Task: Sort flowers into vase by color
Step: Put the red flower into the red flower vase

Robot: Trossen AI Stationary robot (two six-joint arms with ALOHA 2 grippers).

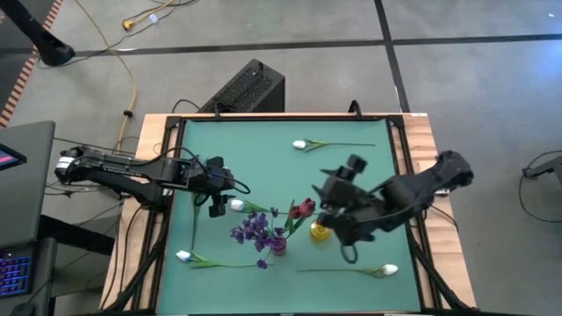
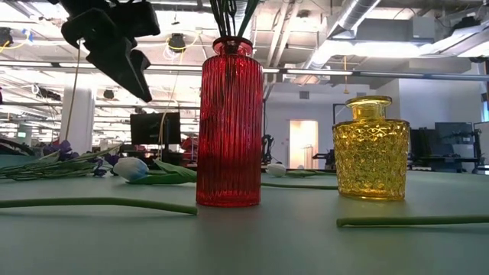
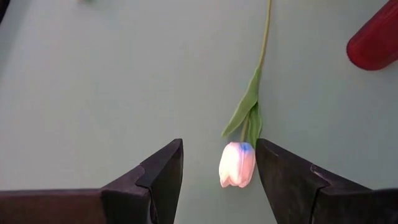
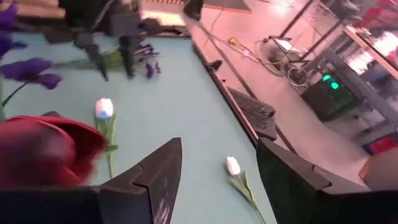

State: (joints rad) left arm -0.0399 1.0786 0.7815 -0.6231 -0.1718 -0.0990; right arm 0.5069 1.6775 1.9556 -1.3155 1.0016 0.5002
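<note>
Four white tulip buds (image 1: 300, 145) lie flat, three near the surface's edges and one near the middle; purple blooms (image 1: 255, 228) stand centrally in a red vase (image 1: 278, 244).

Open mat ahead of the left gripper (image 3: 217, 180), jaws parted over a white tulip (image 3: 237, 164), red vase (image 1: 278, 245) and yellow vase (image 1: 320, 232) crowding mid-table, right gripper (image 1: 338, 197) above them, far corner clear but for one white bud (image 1: 300, 145)

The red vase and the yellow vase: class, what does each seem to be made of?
Red vase: probably glossy tinted glass, ribbed lengthwise; light glints on the ribs. Yellow vase: likely glass too, with a faceted diamond pattern that sparkles and looks translucent. Clear plastic can't be excluded.
</note>
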